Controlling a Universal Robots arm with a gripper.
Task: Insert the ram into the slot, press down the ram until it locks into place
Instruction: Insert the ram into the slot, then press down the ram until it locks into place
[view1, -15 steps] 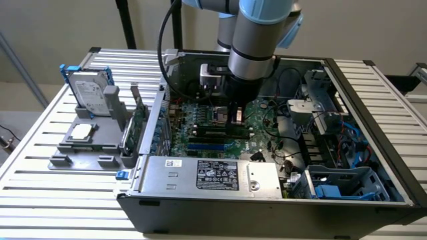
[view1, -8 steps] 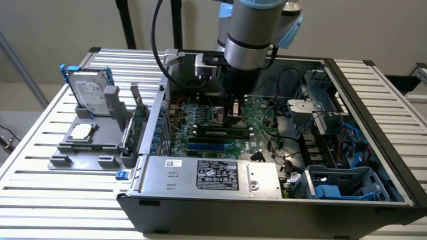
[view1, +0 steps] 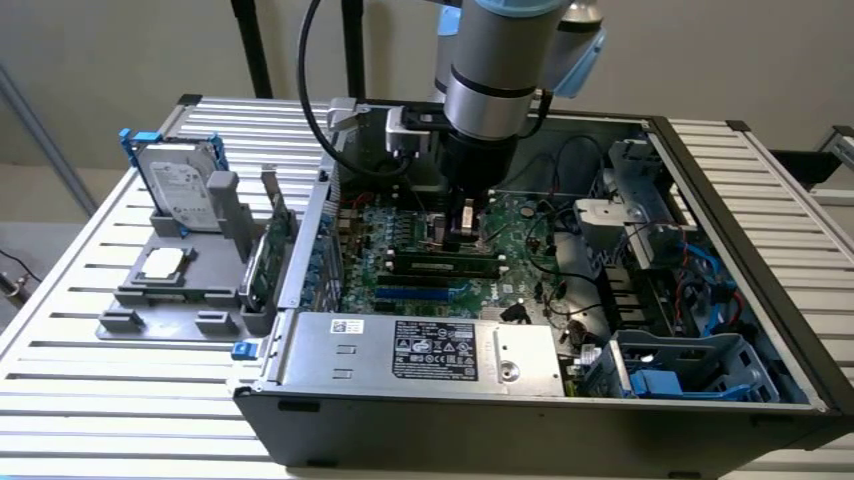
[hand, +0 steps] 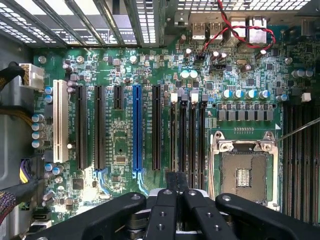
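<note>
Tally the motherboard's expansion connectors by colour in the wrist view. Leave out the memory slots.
White connector: 1
Blue connector: 1
Black connectors: 4
Total: 6

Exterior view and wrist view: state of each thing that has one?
PC case: open, side panel off.
ram: lying along the memory slots by the hand; locked or not, cannot tell.
CPU socket: bare, no cooler.
blue connector: empty.
</note>
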